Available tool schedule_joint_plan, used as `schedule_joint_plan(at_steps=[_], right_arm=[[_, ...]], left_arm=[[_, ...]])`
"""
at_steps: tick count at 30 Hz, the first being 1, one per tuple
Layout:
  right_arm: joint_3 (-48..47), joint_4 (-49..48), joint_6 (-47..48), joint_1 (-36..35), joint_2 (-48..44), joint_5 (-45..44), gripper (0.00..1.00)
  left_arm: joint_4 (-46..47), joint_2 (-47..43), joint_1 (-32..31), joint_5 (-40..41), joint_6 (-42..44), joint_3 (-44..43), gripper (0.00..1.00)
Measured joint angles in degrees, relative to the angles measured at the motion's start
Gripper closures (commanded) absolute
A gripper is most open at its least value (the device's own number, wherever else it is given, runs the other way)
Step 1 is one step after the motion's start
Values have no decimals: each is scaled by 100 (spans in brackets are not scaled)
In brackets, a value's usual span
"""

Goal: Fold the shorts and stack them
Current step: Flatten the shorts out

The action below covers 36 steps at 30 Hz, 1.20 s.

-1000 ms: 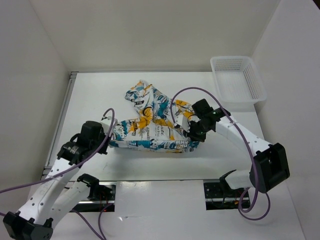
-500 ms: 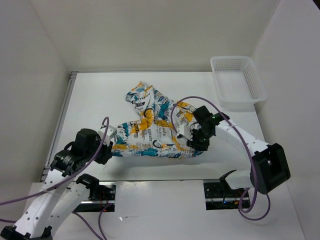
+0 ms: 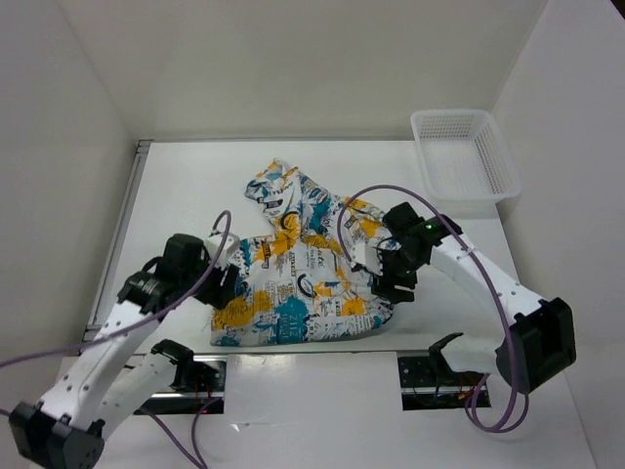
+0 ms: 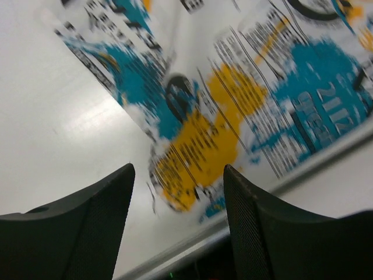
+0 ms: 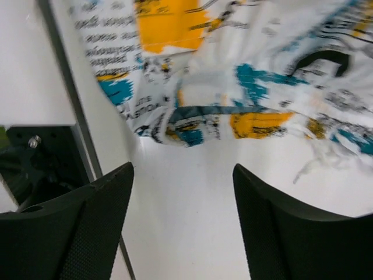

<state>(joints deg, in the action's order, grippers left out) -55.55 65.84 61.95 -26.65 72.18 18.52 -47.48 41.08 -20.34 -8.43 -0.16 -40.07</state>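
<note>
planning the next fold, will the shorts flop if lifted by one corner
Probably floppy: the shorts lie rumpled, so a lifted corner would likely drape. Seemingly light, being thin and flat on the table. Pushed, they would probably bunch.

The left gripper stands with its dark fingers parted and nothing between them. Just beyond the fingertips lie the shorts, motion-blurred, their printed fabric spreading up and to the right. The bare white table shows to the pincer's left.
</note>
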Motion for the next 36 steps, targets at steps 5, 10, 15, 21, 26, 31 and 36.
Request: schedule_joint_plan(at_steps=[5, 10, 15, 21, 26, 31, 36], right_arm=[[-354, -1196, -1204, -7, 11, -313, 27], [-970, -2848, -2514, 319, 726, -448, 27], [-1075, -3923, -3407, 824, 1408, -831, 27], [-1075, -4544, -3797, 1226, 2031, -1292, 27], [-1075, -4769, -3877, 1283, 2317, -1445, 27], [-1075, -4920, -3921, 1311, 2465, -1482, 27], [-1158, -5025, -4030, 1604, 2778, -1425, 27]], left_arm=[[1340, 2114, 328, 452, 0, -531, 29], [2487, 3939, 732, 619, -7, -1375, 26], [2909, 4651, 769, 673, -4, -1390, 30], [2983, 5147, 824, 767, -44, -1032, 83], [2949, 5213, 1209, 857, -7, -1377, 42], [2852, 5276, 1316, 501, 2, -2363, 24], [3202, 6019, 1305, -94, -4, -3794, 16]])
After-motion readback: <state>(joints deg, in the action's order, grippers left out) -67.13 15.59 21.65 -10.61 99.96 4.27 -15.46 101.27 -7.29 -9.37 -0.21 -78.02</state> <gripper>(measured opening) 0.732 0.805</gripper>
